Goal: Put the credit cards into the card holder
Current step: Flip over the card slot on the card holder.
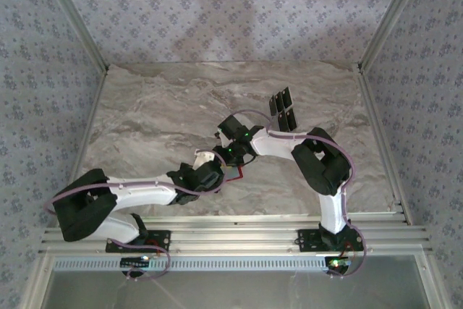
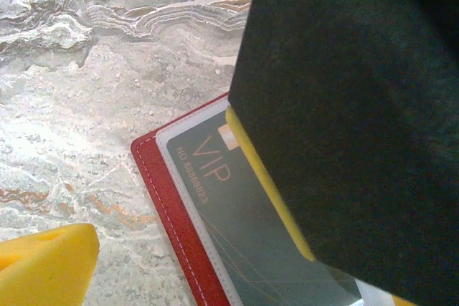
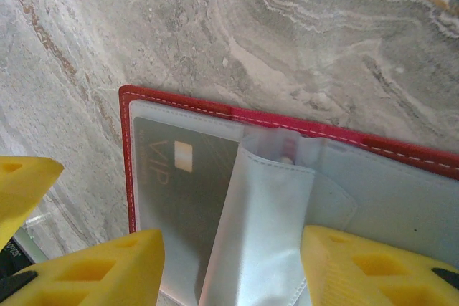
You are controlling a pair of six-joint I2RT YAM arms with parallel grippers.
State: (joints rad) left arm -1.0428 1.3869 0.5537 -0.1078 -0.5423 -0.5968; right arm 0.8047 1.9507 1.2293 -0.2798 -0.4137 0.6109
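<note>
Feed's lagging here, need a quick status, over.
Left gripper open, right gripper open astride a pocket leaf. Card holder open, one card pocketed. Loose cards beyond; grippers crowded.

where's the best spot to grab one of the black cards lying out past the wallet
Pick an outer one of the black cards and pinch it across its long edges, coming straight down from above. They lie flat and close together on the table, too thin for a sideways approach, and an outer card likely has one edge free. Sliding it clear first may help.
</note>
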